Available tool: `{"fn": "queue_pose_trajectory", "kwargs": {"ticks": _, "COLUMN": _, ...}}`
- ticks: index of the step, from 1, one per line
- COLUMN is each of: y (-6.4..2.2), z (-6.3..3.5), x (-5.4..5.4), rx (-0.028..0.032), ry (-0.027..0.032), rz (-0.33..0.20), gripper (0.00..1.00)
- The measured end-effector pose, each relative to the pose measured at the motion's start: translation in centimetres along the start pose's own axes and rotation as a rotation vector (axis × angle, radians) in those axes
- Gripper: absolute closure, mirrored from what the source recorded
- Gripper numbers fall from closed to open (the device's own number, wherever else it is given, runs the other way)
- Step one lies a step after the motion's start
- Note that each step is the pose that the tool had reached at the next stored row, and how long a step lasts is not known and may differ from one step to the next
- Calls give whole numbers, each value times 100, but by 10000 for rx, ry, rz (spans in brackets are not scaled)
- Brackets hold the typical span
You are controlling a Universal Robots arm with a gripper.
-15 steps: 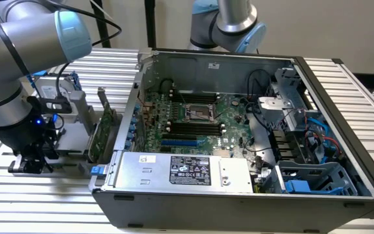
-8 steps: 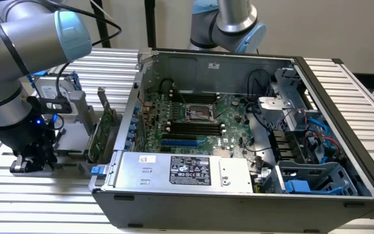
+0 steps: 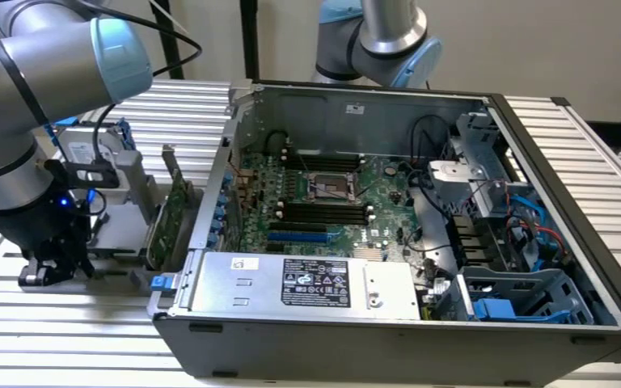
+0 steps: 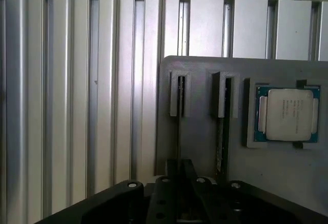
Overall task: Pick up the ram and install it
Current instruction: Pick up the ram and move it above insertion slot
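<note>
No brand I can read anywhere: the power supply [image 3: 300, 283] has a black-and-white label and a small white sticker, and the CPU [image 4: 287, 114] has print on its metal lid, all too small to make out. In the wrist view the ram [image 4: 178, 131], as best I can tell, is the thin dark strip standing on edge in a slot of the flat grey holder plate [image 4: 200, 131], running straight under the end effector [image 4: 179, 170]. A second edge-on strip [image 4: 222, 142], greenish, sits in the next slot, and the CPU lies flat in a square pocket just beside that. The end effector is black and sits right over the ram's slot; I cannot tell whether it is wide, narrow or gripping. The exterior view gives what the wrist view doesn't: the end effector [image 3: 43, 275] is low at that view's left, down by the ribbed aluminium surface [image 3: 73, 339]. A green expansion card [image 3: 171, 222] stands upright between it and the open grey computer case [image 3: 397, 347]. Inside the case is the green motherboard [image 3: 322, 202] with long black memory slots and a square socket. A second arm [image 3: 381, 36], grey with pale blue caps, stands behind the case.
</note>
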State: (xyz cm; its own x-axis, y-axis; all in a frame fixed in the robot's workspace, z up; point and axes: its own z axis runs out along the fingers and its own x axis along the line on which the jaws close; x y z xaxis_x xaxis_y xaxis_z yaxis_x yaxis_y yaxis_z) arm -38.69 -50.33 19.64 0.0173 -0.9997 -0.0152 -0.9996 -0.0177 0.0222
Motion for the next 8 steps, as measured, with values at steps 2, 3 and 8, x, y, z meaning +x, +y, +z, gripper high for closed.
{"fn": "queue_pose_trajectory", "kwargs": {"ticks": 2, "y": 0, "z": 0, "x": 0, "rx": 0, "ry": 0, "rz": 0, "gripper": 100}}
{"fn": "queue_pose_trajectory", "kwargs": {"ticks": 3, "y": 0, "z": 0, "x": 0, "rx": 0, "ry": 0, "rz": 0, "gripper": 100}}
{"fn": "queue_pose_trajectory", "kwargs": {"ticks": 8, "y": 0, "z": 0, "x": 0, "rx": 0, "ry": 0, "rz": 0, "gripper": 100}}
